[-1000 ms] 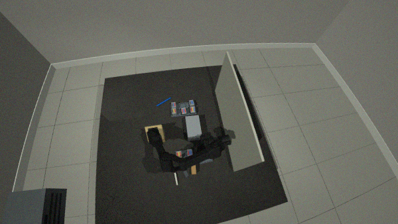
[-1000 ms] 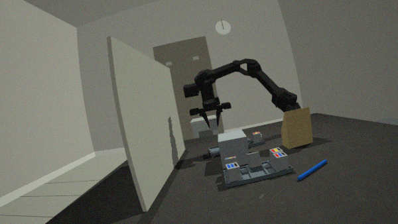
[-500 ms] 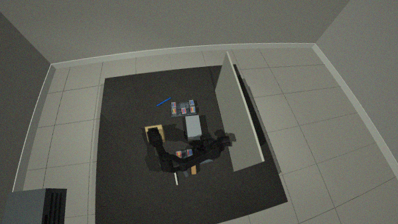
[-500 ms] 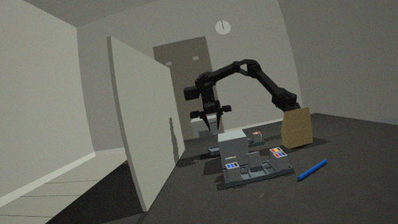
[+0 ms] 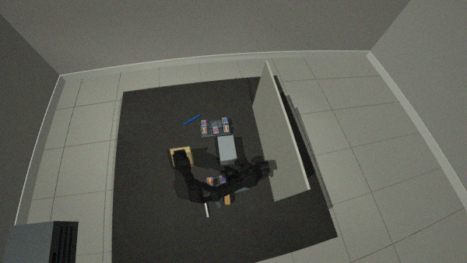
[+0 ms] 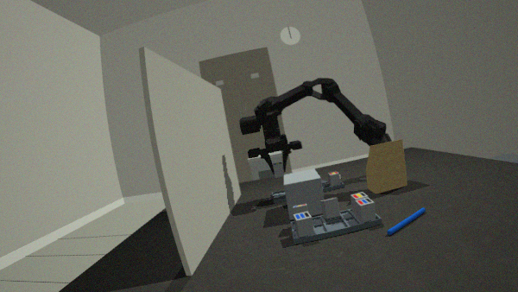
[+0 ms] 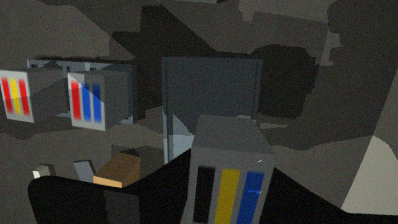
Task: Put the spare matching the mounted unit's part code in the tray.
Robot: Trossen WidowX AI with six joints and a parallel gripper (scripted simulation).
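My gripper (image 6: pixel 278 174) (image 7: pixel 222 158) is shut on a grey block (image 6: pixel 277 167) (image 7: pixel 227 132) whose label shows black, yellow and blue stripes. It holds the block above the floor, behind the large grey box (image 5: pixel 226 148) (image 6: pixel 304 190) in the exterior view. The blue-grey tray (image 7: pixel 212 87) lies below and beyond the held block in the wrist view. A rack (image 5: pixel 210 135) (image 6: pixel 337 233) holds several striped blocks beside the box. A second rack (image 7: pixel 131 117) holds a red-yellow-red block (image 7: pixel 17 96) and a red-blue-blue block (image 7: pixel 87 102). I cannot tell which part is the mounted unit; no back code is readable.
A tall pale panel (image 5: pixel 280 128) (image 6: pixel 190 164) stands beside the work area. A blue rod (image 5: pixel 192 119) (image 6: pixel 407 221) lies near the first rack. An orange-brown block (image 5: pixel 227 199) (image 7: pixel 119 171) and a white stick (image 5: pixel 206 210) lie near the arm. A tan block (image 6: pixel 386 168) stands by the arm's base.
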